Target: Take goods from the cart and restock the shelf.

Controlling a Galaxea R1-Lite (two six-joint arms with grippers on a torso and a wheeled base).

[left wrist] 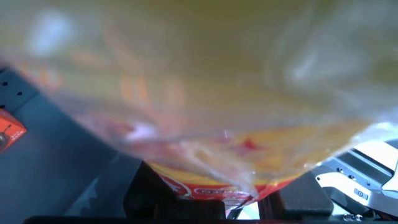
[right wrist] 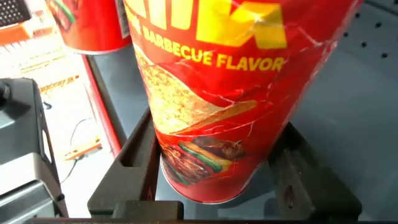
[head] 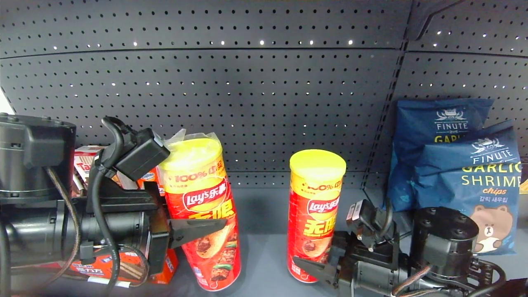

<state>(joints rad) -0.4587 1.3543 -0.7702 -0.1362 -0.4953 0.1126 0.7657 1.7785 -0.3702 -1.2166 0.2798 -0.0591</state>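
Just left of the blue chip bags (head: 453, 156), on the grey shelf (head: 260, 231), are 2 red chip cans with yellow lids. The right can (head: 315, 194) is the nearer to the bags and stands upright. The left can (head: 202, 198) is farther from them and leans, its lid tipped away from the bags and loose clear film bunched over the top. The left claw (head: 198, 233) is clenched around the left can at about mid-height; whether the can's base touches the shelf is unclear. The right claw (head: 313, 264) is closed on the right can low down, one finger on either side near the base. These cans look light: stiff paper tubes that would dent under a hard squeeze, with a glossy skin that could slide in the grip. The body is probably the safest place to hold, well below the pop-off lid and clear of the film, which gives no purchase. Beyond the left can from the bags lie wafer boxes (head: 88, 163).
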